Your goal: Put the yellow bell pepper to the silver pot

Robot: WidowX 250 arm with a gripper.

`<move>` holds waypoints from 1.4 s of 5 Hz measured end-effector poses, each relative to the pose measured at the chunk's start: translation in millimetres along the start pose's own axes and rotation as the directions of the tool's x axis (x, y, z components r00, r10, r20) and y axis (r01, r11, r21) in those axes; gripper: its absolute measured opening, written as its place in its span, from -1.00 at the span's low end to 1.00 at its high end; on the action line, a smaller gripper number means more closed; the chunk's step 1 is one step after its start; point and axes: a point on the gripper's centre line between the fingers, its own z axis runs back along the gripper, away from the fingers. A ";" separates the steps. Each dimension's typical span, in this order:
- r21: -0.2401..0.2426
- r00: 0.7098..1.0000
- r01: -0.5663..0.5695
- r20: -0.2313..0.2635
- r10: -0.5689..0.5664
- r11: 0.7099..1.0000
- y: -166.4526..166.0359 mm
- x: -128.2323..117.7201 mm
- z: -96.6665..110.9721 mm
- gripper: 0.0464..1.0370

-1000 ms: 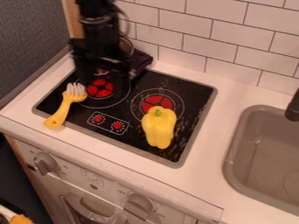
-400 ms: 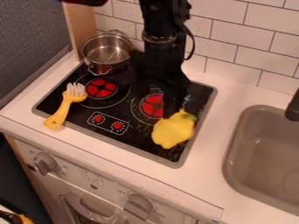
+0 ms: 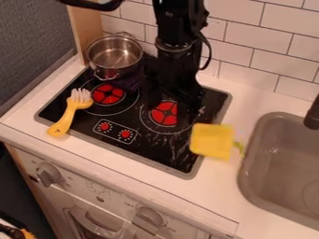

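One black pincer [image 3: 181,101], indistinct above the stove [image 3: 156,145], opening indeterminable; yellow bell pepper [image 3: 211,141] at the stove's right edge, long axis roughly crosswise, stem rightward.

A yellow-handled brush [image 3: 65,117] lies across the front edge of the black cooktop [image 3: 149,148] near its left corner, white bristles toward the back; a dark purple cloth [image 3: 129,82] sits by the left burner [image 3: 107,94]; right of the cooktop, a grey sink [image 3: 265,182] lies under a black faucet [image 3: 313,114].

White wall tiles [image 3: 243,55] — dark grout lines.
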 end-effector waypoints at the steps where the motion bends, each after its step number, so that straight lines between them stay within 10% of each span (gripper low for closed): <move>1: -0.032 1.000 0.011 0.014 -0.010 0.999 -5.1 0.6 -2.1 0.93; 3: -0.017 0.944 0.321 0.085 -0.319 0.947 -59.8 12.6 3.0 0.93; 5: -0.009 0.762 0.632 0.187 -0.620 0.775 -47.4 27.9 -13.3 0.93; 7: 0.064 0.617 0.772 0.166 -0.769 0.633 -27.0 32.3 -26.2 0.93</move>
